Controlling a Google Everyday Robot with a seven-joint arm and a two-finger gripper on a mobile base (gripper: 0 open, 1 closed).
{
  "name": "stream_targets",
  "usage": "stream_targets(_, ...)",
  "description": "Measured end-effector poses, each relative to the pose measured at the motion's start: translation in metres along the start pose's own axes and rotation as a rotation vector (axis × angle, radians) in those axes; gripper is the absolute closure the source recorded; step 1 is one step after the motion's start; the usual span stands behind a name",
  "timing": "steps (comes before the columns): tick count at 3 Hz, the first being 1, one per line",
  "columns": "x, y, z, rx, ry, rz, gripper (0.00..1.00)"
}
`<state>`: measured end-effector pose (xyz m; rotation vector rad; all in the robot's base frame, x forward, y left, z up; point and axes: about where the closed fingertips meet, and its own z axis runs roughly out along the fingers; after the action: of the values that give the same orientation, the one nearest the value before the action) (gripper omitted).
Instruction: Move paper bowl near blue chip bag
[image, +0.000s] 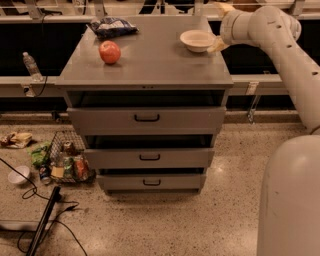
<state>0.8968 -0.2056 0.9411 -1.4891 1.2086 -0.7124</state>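
The paper bowl (197, 40), shallow and cream-white with a wide rim, sits upright at the back right of the grey cabinet top (150, 62). The blue chip bag (113, 26), dark blue and wrinkled, lies at the back left corner of the same top. My gripper (218, 45) is at the bowl's right rim, at the end of the white arm that reaches in from the right. A pale fingertip shows right beside the bowl's edge.
A red apple (110, 52) stands on the left part of the top, in front of the bag. The cabinet has three drawers, pulled out a little. On the floor at left are a wire basket of litter (67, 162), a small white bowl (18, 175), a green packet (39, 152) and cables; a water bottle (30, 65) stands on the ledge behind.
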Motion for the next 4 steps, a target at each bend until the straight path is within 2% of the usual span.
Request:
stream_targets(1, 0.002, 0.012, 0.020, -0.024, -0.003, -0.015, 0.33)
stream_targets(4, 0.009, 0.044, 0.057, -0.096, 0.016, -0.021, 0.32)
